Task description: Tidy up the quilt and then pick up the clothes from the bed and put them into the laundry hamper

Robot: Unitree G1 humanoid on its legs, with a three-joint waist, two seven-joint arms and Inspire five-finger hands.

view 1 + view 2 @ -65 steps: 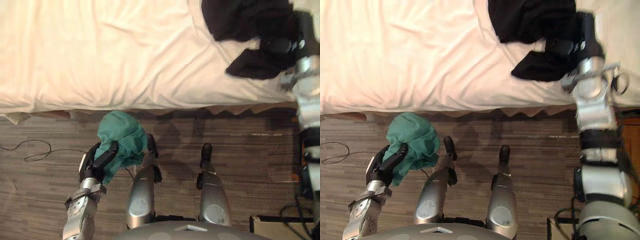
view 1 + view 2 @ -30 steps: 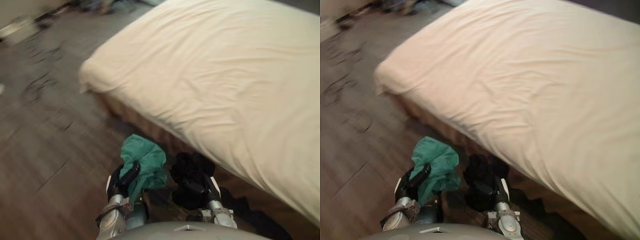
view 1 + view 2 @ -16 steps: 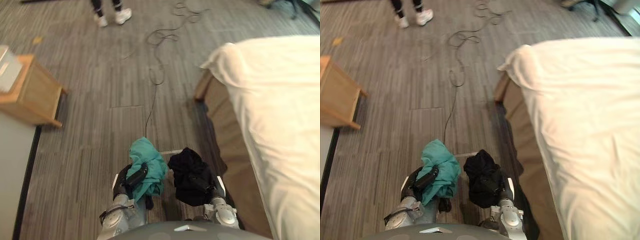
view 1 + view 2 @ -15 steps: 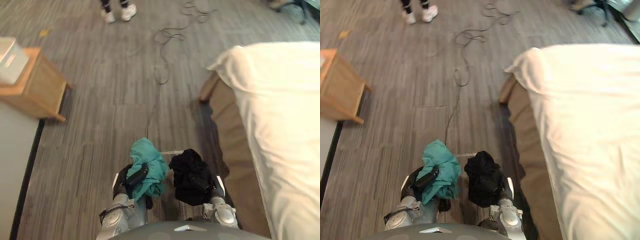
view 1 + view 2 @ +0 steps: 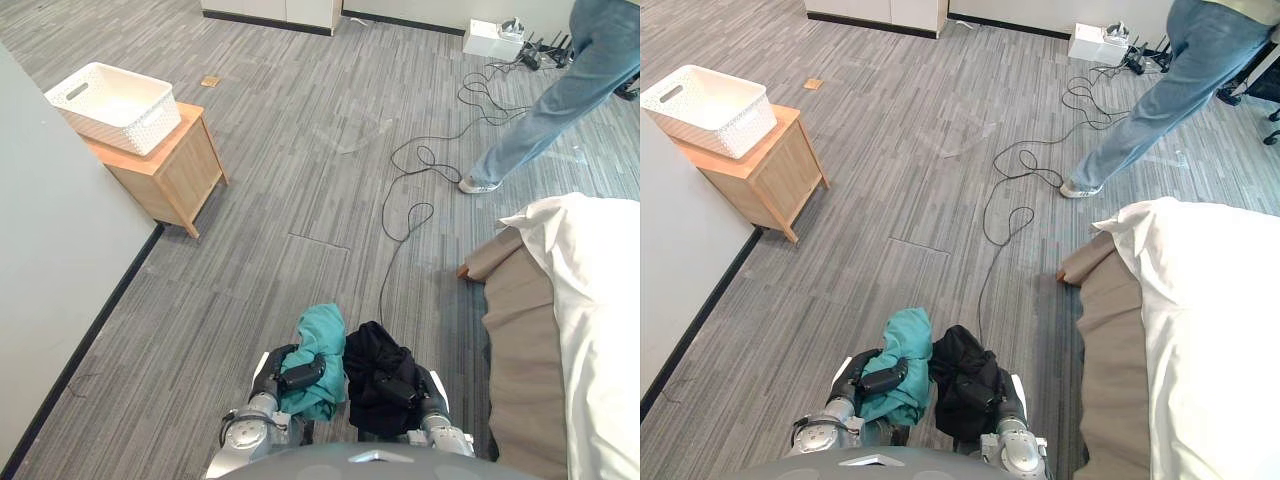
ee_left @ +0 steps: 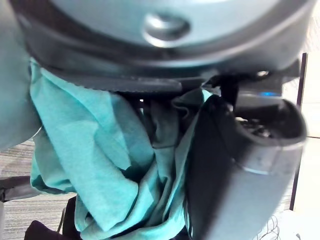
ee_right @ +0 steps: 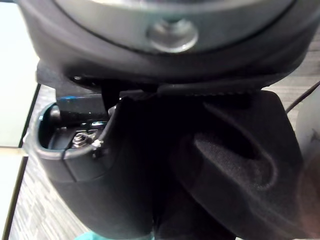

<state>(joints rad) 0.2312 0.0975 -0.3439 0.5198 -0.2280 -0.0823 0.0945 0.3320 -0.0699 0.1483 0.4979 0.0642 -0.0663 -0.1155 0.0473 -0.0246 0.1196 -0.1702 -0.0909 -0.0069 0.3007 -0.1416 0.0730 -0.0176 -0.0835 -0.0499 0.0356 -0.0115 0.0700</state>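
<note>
Clothes [image 5: 952, 376] fill both my hands. My left hand [image 5: 283, 377] is curled round a teal top [image 5: 322, 345], thumb pressed across it. My right hand [image 5: 1006, 398] is closed on a black top [image 5: 378, 375], fingers sunk in its folds. The two bundles touch, held low before me above the floor. Both grips are as they were half a second ago; it is my view that has swung, so the bed [image 5: 590, 300] sits at the right edge and the hamper [image 5: 115, 100] on its stand [image 5: 170, 175] shows whole, far left. A person [image 5: 545, 110] stands past a cord [image 5: 405, 215]. The teal top's long axis runs straight ahead, away from me; the black one seems a round lump, hard to read.
</note>
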